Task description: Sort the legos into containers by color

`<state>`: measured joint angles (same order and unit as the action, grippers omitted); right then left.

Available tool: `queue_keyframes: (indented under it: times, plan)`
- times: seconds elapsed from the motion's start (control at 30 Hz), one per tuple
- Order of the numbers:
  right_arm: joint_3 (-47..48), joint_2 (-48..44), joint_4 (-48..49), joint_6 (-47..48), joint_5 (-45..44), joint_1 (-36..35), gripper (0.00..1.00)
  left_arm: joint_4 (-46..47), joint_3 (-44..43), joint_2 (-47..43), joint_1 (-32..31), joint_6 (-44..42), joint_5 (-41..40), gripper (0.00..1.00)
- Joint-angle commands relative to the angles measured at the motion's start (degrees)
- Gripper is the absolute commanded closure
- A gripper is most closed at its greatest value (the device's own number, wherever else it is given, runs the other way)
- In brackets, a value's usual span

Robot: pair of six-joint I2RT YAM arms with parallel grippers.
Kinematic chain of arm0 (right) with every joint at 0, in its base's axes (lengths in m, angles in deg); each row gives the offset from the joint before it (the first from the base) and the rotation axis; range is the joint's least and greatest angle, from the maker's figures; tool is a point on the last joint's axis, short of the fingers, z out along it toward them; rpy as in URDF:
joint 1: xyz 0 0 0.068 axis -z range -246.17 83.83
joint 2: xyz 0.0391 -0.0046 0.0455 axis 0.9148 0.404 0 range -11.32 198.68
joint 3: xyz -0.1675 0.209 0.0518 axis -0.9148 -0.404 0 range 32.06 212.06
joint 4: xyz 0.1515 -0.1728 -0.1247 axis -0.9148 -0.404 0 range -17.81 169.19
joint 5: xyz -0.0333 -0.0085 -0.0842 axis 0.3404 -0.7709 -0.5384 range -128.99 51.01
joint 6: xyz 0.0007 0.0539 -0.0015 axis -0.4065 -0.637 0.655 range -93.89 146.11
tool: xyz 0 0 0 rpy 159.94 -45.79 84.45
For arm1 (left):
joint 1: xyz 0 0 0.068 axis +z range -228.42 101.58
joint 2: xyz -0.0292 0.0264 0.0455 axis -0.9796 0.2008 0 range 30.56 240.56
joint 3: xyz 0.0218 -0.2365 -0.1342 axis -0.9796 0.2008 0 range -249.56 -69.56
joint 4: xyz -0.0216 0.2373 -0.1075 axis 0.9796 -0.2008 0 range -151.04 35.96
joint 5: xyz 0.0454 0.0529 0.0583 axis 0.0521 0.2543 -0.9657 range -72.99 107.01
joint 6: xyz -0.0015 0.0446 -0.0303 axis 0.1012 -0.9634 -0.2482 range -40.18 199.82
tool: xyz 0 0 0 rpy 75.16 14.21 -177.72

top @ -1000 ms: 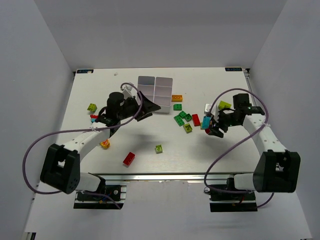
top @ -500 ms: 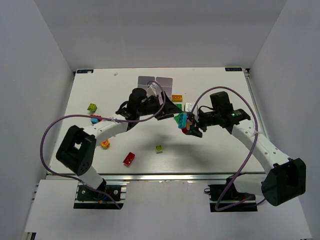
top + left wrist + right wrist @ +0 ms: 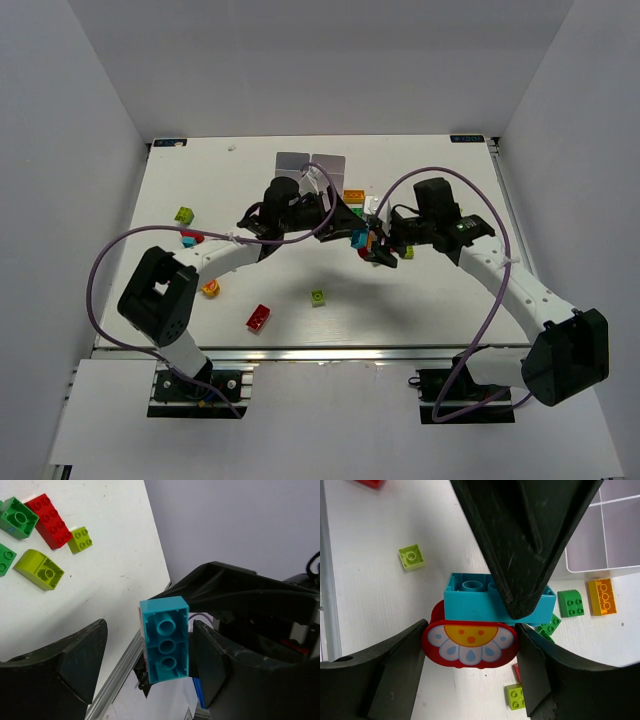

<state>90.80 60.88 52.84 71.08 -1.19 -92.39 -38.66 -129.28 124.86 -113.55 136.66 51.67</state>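
My right gripper (image 3: 472, 647) is shut on a red flower-faced lego (image 3: 470, 642) with a light blue lego (image 3: 470, 602) stuck on top of it. It holds the pair above the table's middle (image 3: 372, 243). My left gripper (image 3: 150, 650) is open around that same blue lego (image 3: 165, 645). Its right finger (image 3: 215, 665) lies close against the brick and its left finger (image 3: 75, 665) stands apart. In the right wrist view one left finger (image 3: 530, 540) crosses over the blue lego. The white containers (image 3: 296, 162) sit behind the left gripper (image 3: 348, 222), partly hidden.
Loose legos lie around: lime (image 3: 184, 214), red (image 3: 258, 317), lime (image 3: 317, 297), orange (image 3: 354, 196) and a yellow-orange piece (image 3: 210, 289). Green (image 3: 571, 603), orange (image 3: 602, 596) and lime (image 3: 515, 696) legos lie under the right gripper, beside the containers (image 3: 615, 525).
The right arm carried the red and blue legos left toward the middle. The left arm swung right to meet it, and its jaws have narrowed around the blue lego.
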Motion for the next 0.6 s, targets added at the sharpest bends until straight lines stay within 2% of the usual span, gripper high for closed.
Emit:
queue_keyframes:
  times: [0.0,0.13,0.23,0.27,0.37,0.5,0.57]
  plan:
    - [3.0,0.2,3.1,-1.4,0.0,-0.5,0.94,-1.1,-2.9,0.4,-0.7,-0.9,0.9,0.23]
    - [3.0,0.2,3.4,-1.7,-0.4,-0.7,0.94,-2.6,-4.4,1.6,-1.4,-1.6,1.0,0.29]
    - [2.7,0.2,3.6,-1.9,-1.1,-0.8,0.94,-3.9,-5.7,2.2,-1.8,-2.3,0.9,0.41]
    - [2.4,0.1,3.7,-1.9,-1.7,-0.8,0.94,-4.3,-5.8,2.5,-1.8,-2.5,0.6,0.49]
    - [1.6,0.0,3.8,-1.9,-2.6,-0.9,0.94,-6.1,-6.5,2.3,-1.8,-3.4,-0.2,0.58]
    - [0.4,-0.4,4.4,-2.3,-3.5,-0.8,0.94,-7.9,-7.2,2.4,-1.8,-4.6,-0.3,0.79]
    - [-0.2,-0.6,5.0,-2.8,-3.7,-0.8,0.94,-9.9,-8.6,2.7,-1.8,-5.8,-0.1,0.87]
